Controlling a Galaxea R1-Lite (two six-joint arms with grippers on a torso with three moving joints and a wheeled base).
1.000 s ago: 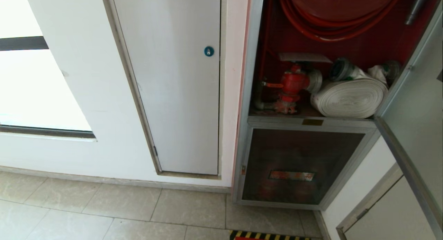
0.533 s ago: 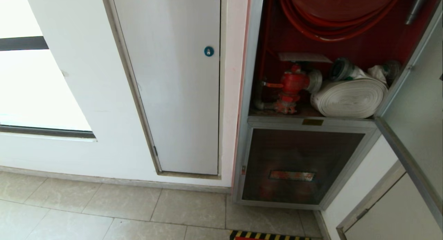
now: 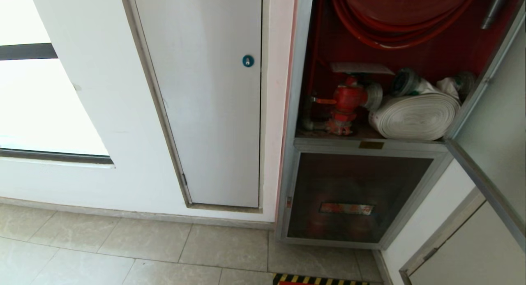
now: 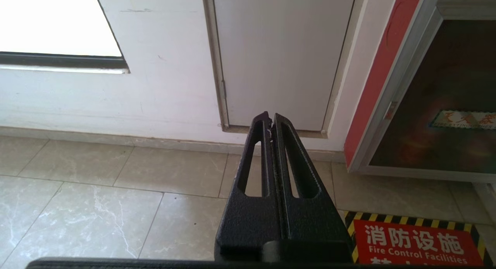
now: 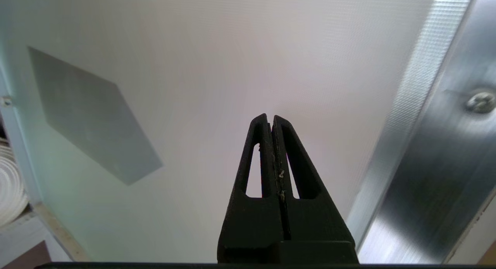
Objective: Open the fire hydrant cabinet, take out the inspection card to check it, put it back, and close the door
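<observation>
Door of the fire hydrant cabinet stands swung open at the right of the head view, its lower frame edge a little farther right than a second ago. Nearest, the left gripper hangs over the floor tiles, fingers pressed together, holding nothing; beside it one red floor sign reads "Fire Control Facilities". The right gripper, likewise pinched closed and empty, points at the door's pale inner face. Farther in: one red valve, one white rolled hose, one red hose reel.
</observation>
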